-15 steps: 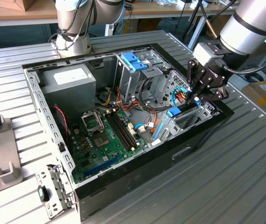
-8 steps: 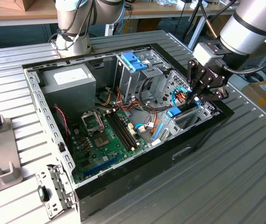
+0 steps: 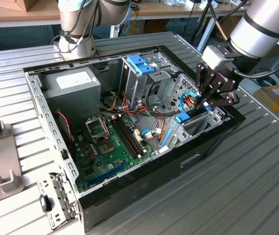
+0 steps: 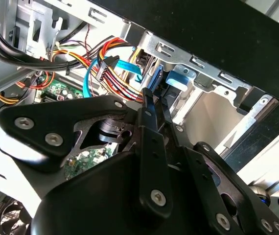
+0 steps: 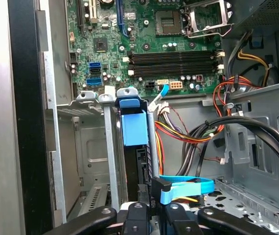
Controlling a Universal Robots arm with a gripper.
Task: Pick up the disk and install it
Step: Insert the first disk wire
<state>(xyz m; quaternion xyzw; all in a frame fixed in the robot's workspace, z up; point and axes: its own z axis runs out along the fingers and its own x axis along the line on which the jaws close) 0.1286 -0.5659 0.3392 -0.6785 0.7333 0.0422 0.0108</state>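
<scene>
Three views were given of an opened computer case point(image 3: 129, 196) laid flat on a ribbed metal counter point(image 3: 257, 186). In the exterior view the gripper point(image 3: 209, 100) was seen lowered into the drive bays at the case's right end, just above a light-blue carrier top point(image 3: 182, 117). The disk point(image 5: 133, 147) was shown more plainly in the first wrist view: standing on edge in a narrow bay slot point(image 5: 111, 147), its blue frame between grey metal dividers, with the black jaws closed narrowly on its near edge. A blue data cable point(image 5: 183, 187) was seen just beside the jaws there. In the second wrist view the gripper's black linkage point(image 4: 149, 161) covered most of the disk, and a blue tab point(image 4: 178, 78) appeared beyond it. Elsewhere in the exterior view, the green motherboard point(image 3: 110, 147), a grey power-supply box point(image 3: 73, 88) and a blue ribbed latch point(image 3: 140, 63) were noted. Bundled wires point(image 5: 198, 132) crowded the space beside the bay.
</scene>
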